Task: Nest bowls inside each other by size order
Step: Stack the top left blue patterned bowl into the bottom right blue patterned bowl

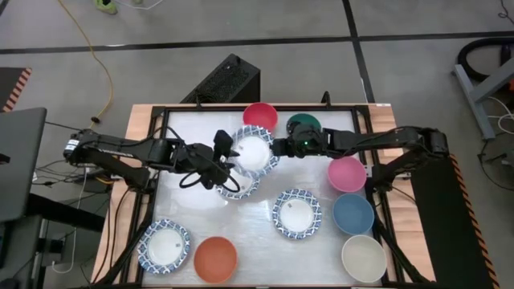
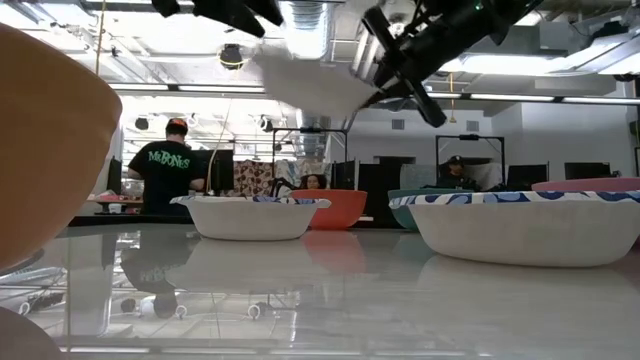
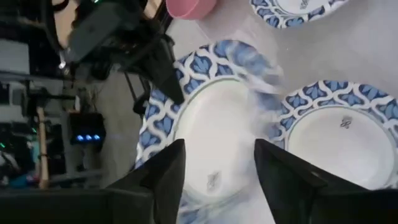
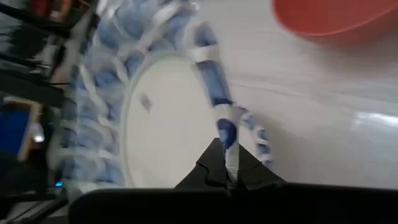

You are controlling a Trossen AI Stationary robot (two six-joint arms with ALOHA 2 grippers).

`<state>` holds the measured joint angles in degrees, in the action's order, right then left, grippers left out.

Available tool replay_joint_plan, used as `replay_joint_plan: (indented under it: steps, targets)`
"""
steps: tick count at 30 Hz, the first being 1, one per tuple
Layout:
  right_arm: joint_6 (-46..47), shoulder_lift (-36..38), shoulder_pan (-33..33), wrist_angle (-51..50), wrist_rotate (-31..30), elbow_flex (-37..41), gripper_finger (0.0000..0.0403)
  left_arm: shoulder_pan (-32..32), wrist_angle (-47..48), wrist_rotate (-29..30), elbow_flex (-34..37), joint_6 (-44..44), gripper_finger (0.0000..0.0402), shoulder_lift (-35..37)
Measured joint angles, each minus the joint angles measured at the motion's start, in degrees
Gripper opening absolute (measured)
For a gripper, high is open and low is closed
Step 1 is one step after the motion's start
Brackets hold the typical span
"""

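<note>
A blue-and-white patterned bowl (image 1: pixel 255 151) hangs in the air over the table's far middle, tilted. My right gripper (image 1: pixel 279 147) is shut on its right rim. My left gripper (image 1: pixel 227 152) stands open at the bowl's left rim, with the rim (image 3: pixel 211 180) showing between its spread fingers. Just below and nearer, a second patterned bowl (image 1: pixel 237 186) rests on its base on the table. In the low view the lifted bowl (image 2: pixel 310 75) is blurred, high above the tabletop, with my right gripper (image 2: pixel 400 60) at its right side. My right gripper pinches the lifted bowl's rim (image 4: pixel 225 140) between its two fingers, one inside the bowl and one outside. It comes from the table's right, slanting down. The bowl is clear of the table and tilted. My left gripper: I cannot tell whether its open fingers (image 3: pixel 166 171) touch the rim.
Red (image 1: pixel 259 115) and teal (image 1: pixel 303 124) bowls stand at the far edge. Pink (image 1: pixel 346 173), blue (image 1: pixel 353 213) and cream (image 1: pixel 363 258) bowls line the right side. An orange bowl (image 1: pixel 215 258) and two more patterned bowls (image 1: pixel 164 246) (image 1: pixel 297 213) sit nearer.
</note>
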<state>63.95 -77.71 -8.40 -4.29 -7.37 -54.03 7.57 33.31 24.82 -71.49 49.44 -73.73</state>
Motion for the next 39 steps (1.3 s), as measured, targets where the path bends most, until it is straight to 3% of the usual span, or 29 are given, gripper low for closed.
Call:
replay_joint_plan:
  steps: [6, 14, 18, 23, 39]
  targets:
    - [-0.08, 1.41, 2.00, -6.36, 1.07, 0.03, 0.0006, -0.64, 4.95, 0.86, -3.67, -16.05, 0.0192, 1.85]
    - [3.90, 8.33, 11.62, -24.22, 2.79, 0.05, 0.0005, -2.84, 7.51, -5.39, -3.79, -38.41, 0.0192, 10.53]
    - [9.62, 11.58, 17.91, -34.92, 1.29, 0.09, 0.0005, -2.97, 7.79, -6.85, -3.80, -45.08, 0.0192, 13.33]
    - [15.47, 12.85, 24.56, -41.06, -2.77, 0.09, 0.0005, -2.93, 8.69, -9.79, -3.79, -50.70, 0.0192, 14.86]
    - [21.91, 11.49, 31.75, -25.25, -9.30, 13.94, 0.0005, -2.91, 6.13, -12.24, -3.73, -56.14, 0.0192, 16.17]
